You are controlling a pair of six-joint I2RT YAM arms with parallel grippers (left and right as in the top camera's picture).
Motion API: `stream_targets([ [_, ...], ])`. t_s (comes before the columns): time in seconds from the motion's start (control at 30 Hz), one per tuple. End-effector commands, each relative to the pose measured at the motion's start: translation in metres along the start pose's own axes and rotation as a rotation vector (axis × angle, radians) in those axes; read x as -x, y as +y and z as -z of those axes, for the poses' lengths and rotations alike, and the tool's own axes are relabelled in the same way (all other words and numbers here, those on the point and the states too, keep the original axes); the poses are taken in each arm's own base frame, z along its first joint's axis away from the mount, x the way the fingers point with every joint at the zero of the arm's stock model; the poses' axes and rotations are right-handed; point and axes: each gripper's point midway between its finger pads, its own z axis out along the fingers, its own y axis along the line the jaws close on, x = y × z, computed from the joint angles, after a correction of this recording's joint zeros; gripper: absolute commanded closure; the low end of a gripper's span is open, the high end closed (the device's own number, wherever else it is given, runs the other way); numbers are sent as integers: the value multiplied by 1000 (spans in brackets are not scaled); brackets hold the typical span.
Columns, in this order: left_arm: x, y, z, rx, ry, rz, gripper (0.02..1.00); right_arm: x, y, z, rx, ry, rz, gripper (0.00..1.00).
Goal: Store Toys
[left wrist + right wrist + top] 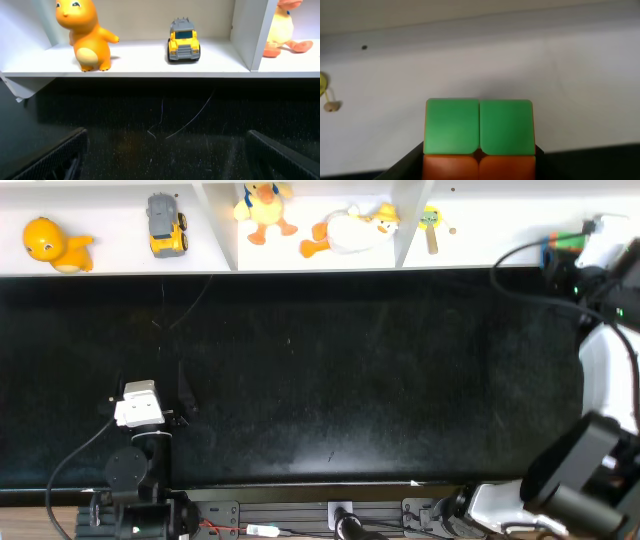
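Top view, near edge: left arm sits low at the front-left of the black worktop. Left jaws released, nothing in them. Left wrist view confirms this: fingers spread wide, bare mat between.

Right arm lies along the worktop's right side, wrist at the far-right corner by the shelf. Right jaws clenched on a puzzle cube. One green face and one orange face show, two tiles across each. In the top view the cube is a green and orange patch at the shelf's right end. Cannot tell whether it rests on the shelf floor or hangs just above it.

Far edge: white shelf runs the width of the worktop, with dividers making compartments.
- Left compartment: orange figure and yellow truck, well apart. Both stand upright in the left wrist view.
- Middle compartment: yellow plush duck sits upright. White plush duck lies on its side just beside it.
- Right compartment: small yellow-green toy with a wooden handle, near the divider, apart from the held cube.
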Motion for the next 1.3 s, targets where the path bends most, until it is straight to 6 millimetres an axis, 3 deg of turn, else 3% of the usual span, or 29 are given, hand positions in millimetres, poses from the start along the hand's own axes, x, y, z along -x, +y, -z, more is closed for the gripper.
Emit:
stream_targets([
  [0.03,1,1,0,1,-6,-7,20,31,9,-17,24,-40,-5,551],
  [0.17,1,1,0,1,-6,-7,20,33,11,-31,37,-33,0,531],
  [0.23,1,1,0,1,-6,-7,20,30,10,-37,38,-23,-2,143],
  [0.27,1,1,0,1,-6,-7,20,29,10,-38,39,-21,-3,3],
  [0.47,1,1,0,1,-6,-7,20,20,-2,-31,-62,34,-11,3],
  [0.57,1,1,0,1,-6,-7,20,6,4,-17,-113,93,-5,3],
  [0.77,1,1,0,1,-6,-7,20,-56,39,28,-111,90,14,3],
  [0.87,1,1,0,1,-6,-7,20,-67,61,49,-94,-35,22,34],
  [1.07,1,1,0,1,-6,-7,20,-92,151,105,22,-262,160,3],
  [1.3,1,1,0,1,-6,-7,20,-115,154,138,50,-454,70,5],
])
